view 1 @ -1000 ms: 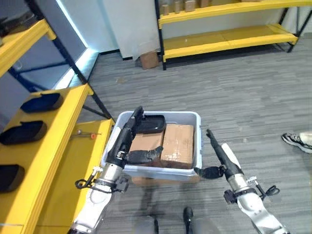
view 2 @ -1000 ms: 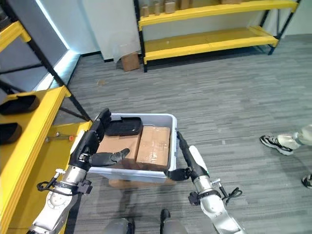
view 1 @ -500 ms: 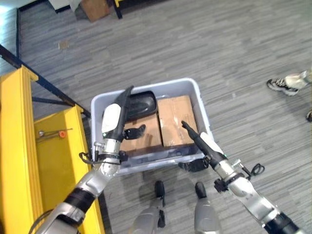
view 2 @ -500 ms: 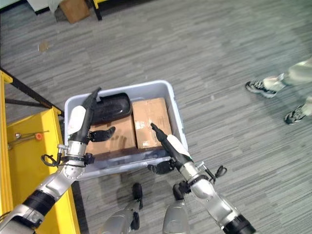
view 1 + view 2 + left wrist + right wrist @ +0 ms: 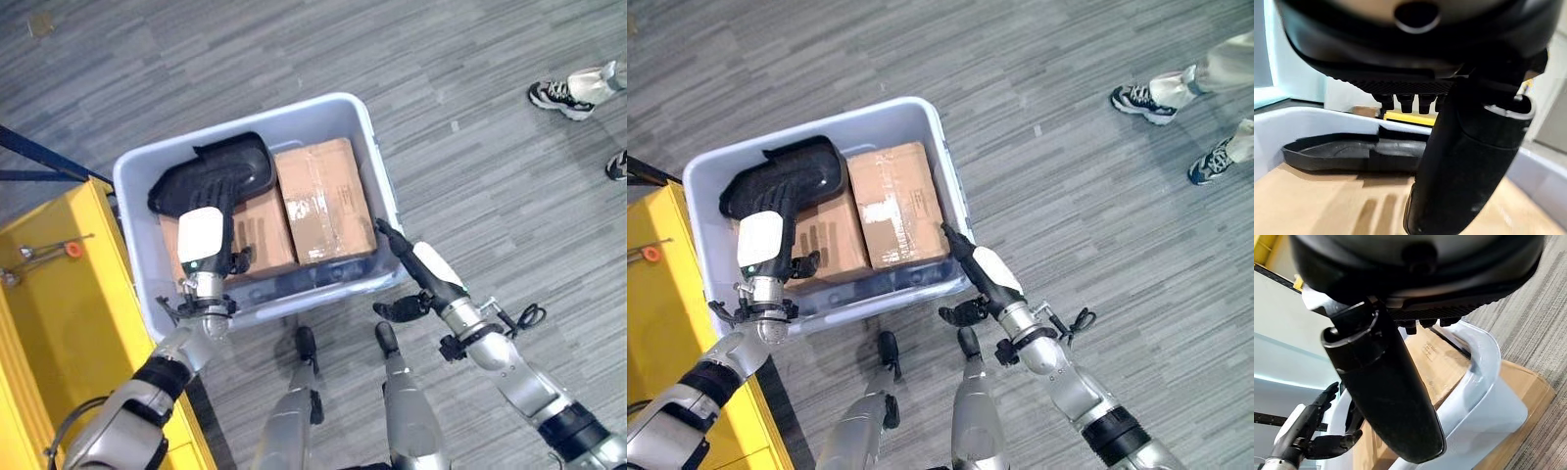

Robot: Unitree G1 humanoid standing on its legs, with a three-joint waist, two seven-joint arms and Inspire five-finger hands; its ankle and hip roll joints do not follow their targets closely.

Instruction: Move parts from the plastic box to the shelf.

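A pale grey plastic box [image 5: 132, 211] sits on the grey plank floor [image 5: 470, 117], close against a yellow shelf [image 5: 59, 323] at the robot's left. Inside the box lie two brown cardboard boxes: one [image 5: 323, 199] on the right side and another [image 5: 263, 235] beside it, partly under a black moulded plastic part [image 5: 211, 176] that rests in the far left corner of the box. The left hand [image 5: 206, 240] is over the left cardboard box, its fingers stretched out straight toward the black part and its thumb standing apart; whether the fingertips touch the part cannot be told, and the left wrist view shows the part lying just past them. The right hand [image 5: 423, 274] is at the box's near right corner, fingers straight out over the rim and thumb spread out to the side, gripping nothing. A small orange item [image 5: 71, 249] lies on the yellow shelf. A person's sneakers [image 5: 558, 95] stand on the floor at the far right, well apart from the box.
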